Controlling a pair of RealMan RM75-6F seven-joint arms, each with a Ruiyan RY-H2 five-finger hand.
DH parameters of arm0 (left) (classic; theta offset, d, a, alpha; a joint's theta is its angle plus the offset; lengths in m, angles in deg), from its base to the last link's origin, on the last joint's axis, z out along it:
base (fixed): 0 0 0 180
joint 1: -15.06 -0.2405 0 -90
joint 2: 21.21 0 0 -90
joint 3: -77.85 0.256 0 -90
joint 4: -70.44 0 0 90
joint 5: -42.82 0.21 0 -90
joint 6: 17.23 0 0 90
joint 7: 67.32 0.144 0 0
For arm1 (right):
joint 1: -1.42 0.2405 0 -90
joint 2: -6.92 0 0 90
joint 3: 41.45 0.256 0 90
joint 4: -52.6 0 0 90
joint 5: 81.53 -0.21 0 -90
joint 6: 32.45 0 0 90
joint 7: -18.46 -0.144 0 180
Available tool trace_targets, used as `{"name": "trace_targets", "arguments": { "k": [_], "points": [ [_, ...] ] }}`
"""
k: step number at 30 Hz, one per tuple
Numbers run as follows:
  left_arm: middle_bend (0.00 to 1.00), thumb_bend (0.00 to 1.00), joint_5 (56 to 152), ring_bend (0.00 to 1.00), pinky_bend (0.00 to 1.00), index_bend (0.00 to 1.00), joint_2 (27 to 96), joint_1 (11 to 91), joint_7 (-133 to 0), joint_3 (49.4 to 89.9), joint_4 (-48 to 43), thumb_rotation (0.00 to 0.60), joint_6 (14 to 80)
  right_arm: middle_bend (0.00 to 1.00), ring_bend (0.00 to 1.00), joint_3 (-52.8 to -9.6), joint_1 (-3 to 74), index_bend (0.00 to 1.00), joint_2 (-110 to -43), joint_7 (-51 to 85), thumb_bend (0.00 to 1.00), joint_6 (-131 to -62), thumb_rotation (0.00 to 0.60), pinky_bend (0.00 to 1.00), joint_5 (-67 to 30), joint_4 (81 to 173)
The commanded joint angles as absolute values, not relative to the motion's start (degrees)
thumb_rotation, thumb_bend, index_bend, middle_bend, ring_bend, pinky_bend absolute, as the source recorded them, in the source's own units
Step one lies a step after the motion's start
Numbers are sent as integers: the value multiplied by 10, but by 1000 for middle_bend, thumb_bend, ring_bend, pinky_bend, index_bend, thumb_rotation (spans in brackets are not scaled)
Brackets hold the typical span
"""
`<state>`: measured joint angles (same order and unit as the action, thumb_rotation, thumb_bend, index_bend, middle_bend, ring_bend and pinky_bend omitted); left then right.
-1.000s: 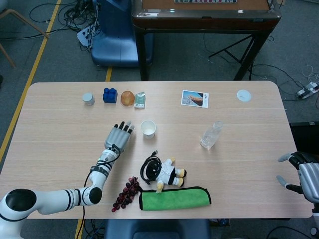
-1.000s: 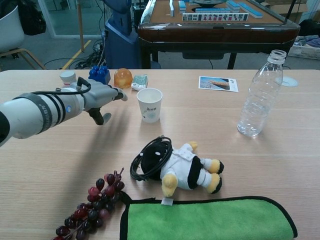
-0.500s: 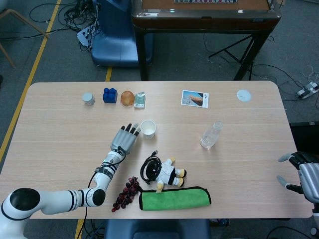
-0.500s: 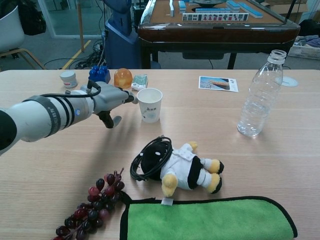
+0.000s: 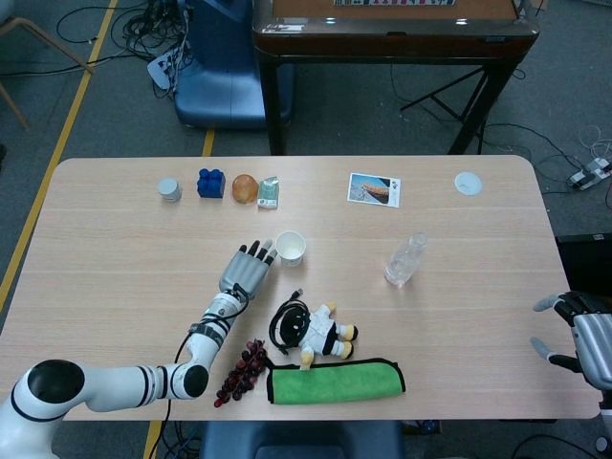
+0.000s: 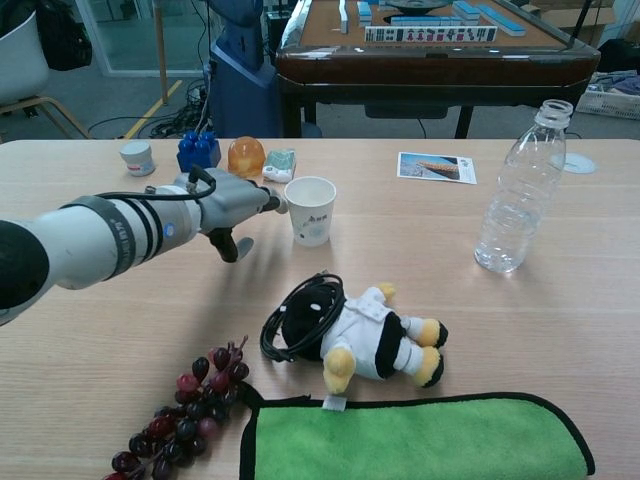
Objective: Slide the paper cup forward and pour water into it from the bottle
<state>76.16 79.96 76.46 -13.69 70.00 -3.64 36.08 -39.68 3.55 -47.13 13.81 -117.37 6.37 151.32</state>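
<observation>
Nudged rightward since the earlier frame, the paper cup (image 5: 291, 248) stands at centre frame with the left hand (image 5: 248, 270), fingers spread and holding nothing, against its side, while the right hand (image 5: 579, 332) idles open at lower right; light and crushable, it likely wants a low, gentle push.

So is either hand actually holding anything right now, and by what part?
Nothing is held. The left hand has its fingertips against the side of the paper cup, not wrapped around it. The right hand is open at the table edge.
</observation>
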Motion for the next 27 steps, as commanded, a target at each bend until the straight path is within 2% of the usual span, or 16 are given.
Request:
{"name": "trace_targets", "arguments": {
  "k": [1,27],
  "points": [
    [0,542,761,0,162,0,802,767,-135,700,-39,600,362,381,282,-397,35,433,-472,139,178,-1174,600,443,64,1513],
    [0,542,746,0,162,0,840,797,-110,694,-27,600,370,381,282,-399,31,433,-465,131,179,-1185,600,442,74,1518]
  ]
}}
